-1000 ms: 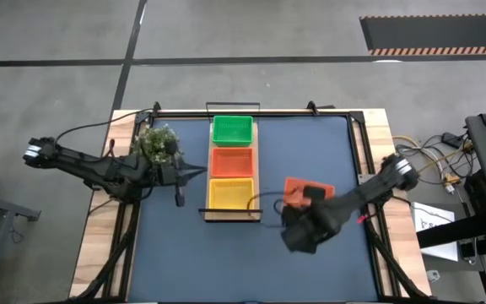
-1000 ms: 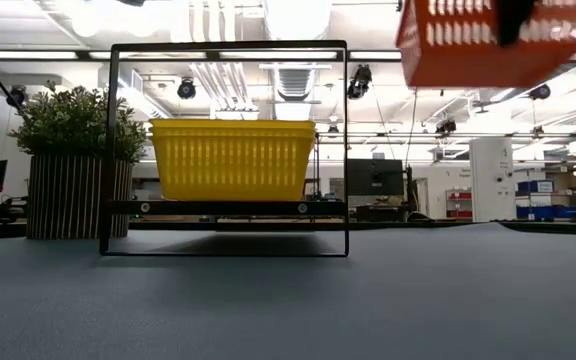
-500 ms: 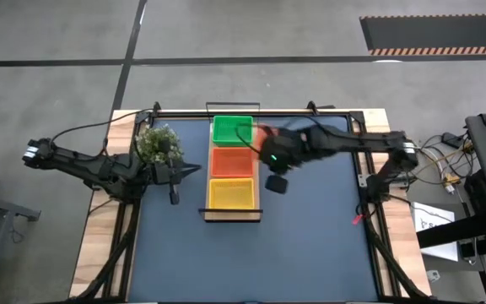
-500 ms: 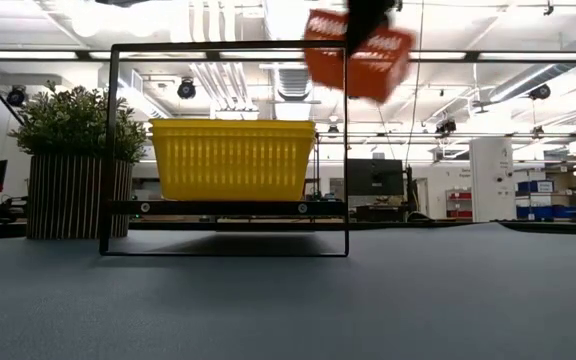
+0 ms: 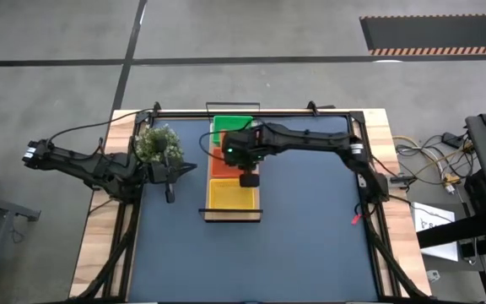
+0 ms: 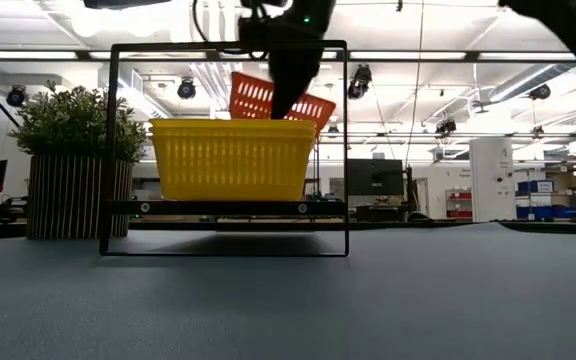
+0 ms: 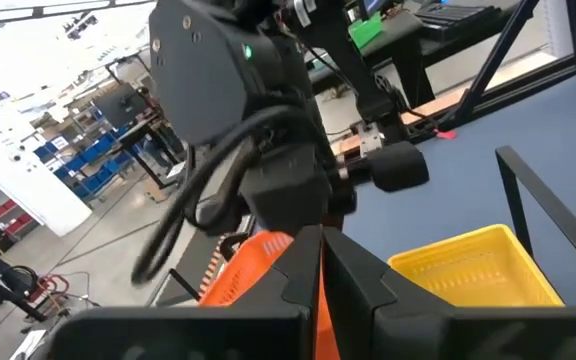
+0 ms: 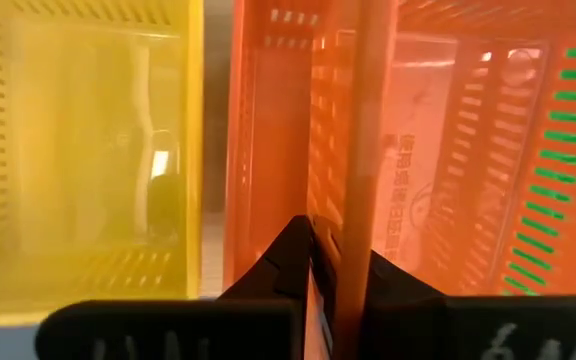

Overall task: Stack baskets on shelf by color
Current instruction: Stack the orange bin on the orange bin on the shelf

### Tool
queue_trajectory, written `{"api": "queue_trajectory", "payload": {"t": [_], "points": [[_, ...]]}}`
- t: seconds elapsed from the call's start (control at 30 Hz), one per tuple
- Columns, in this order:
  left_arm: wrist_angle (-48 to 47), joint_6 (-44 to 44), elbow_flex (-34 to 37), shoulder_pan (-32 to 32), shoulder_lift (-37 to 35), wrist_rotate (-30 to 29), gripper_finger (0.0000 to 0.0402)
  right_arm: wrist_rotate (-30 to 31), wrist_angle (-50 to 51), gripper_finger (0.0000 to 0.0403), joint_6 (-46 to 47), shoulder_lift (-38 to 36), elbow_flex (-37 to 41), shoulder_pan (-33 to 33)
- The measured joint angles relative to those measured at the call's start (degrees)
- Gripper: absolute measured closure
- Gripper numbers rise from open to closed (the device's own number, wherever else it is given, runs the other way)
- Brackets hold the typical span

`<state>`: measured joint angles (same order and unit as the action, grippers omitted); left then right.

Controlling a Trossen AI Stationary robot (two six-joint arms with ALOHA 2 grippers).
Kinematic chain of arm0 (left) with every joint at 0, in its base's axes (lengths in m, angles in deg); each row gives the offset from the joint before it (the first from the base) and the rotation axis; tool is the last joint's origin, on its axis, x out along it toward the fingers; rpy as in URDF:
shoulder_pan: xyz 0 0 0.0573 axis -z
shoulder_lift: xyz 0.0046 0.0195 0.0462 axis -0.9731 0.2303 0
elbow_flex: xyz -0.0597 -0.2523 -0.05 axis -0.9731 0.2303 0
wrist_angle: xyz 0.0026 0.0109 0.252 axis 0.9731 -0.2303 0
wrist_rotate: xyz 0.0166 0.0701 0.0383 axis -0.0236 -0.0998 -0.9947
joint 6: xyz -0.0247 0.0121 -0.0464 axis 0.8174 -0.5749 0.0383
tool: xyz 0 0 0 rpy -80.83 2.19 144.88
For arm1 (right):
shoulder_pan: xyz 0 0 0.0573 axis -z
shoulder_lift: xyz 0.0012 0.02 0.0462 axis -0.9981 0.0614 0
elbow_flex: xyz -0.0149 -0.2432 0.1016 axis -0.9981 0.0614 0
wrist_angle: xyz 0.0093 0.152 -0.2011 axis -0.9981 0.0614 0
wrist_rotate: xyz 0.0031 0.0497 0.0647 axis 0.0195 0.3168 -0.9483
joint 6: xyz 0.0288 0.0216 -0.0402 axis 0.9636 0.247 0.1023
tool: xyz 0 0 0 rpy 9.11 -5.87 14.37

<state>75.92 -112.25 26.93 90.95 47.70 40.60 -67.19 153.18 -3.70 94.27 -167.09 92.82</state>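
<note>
The light-wood shelf [image 5: 257,181] carries a green basket [image 5: 230,125] at its far end, a red-orange basket [image 5: 220,166] in the middle and a yellow basket [image 5: 230,194] at its near end. My right gripper [image 5: 241,156] reaches in from the table's right side. It is shut on another red-orange basket [image 6: 268,100], held tilted over the shelf's middle, behind the yellow basket [image 6: 233,158]. My left gripper [image 5: 191,169] waits shut and empty left of the shelf, beside the plant. My right gripper pinches one side wall of the red-orange basket at its rim [image 8: 353,190], one finger inside the basket and one outside. The fingers [image 6: 283,95] come from above, pointing down. The basket hangs tilted. The yellow basket hides its lower part, so I cannot tell whether it touches the basket below.
A bushy potted plant [image 5: 159,143] stands just left of the shelf's far half, next to my left arm. The shelf's black rail frame [image 6: 346,150] rises at its near end. Bare blue tabletop [image 5: 310,228] lies right of and nearer than the shelf.
My right gripper has carried the red-orange basket from above the table's near right toward the far left, over the shelf. It is now over the shelf's middle. The basket has tipped and is now behind the yellow basket.
</note>
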Motion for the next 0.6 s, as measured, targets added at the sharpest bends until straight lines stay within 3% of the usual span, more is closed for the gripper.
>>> {"api": "queue_trajectory", "payload": {"t": [0.2, 0.6], "points": [[0.0, 0.0, 0.7, 0.0, 0.2, 0.0, 0.0402, 0.0, 2.5, 0.0394, 0.1, 4.2, -3.7, -0.1], [0.2, 0.0, 0.9, 0.0, -0.1, 0.0, 0.0402, 0.0, 1.7, 0.0394, 0.8, 4.4, -3.7, -0.1]]}}
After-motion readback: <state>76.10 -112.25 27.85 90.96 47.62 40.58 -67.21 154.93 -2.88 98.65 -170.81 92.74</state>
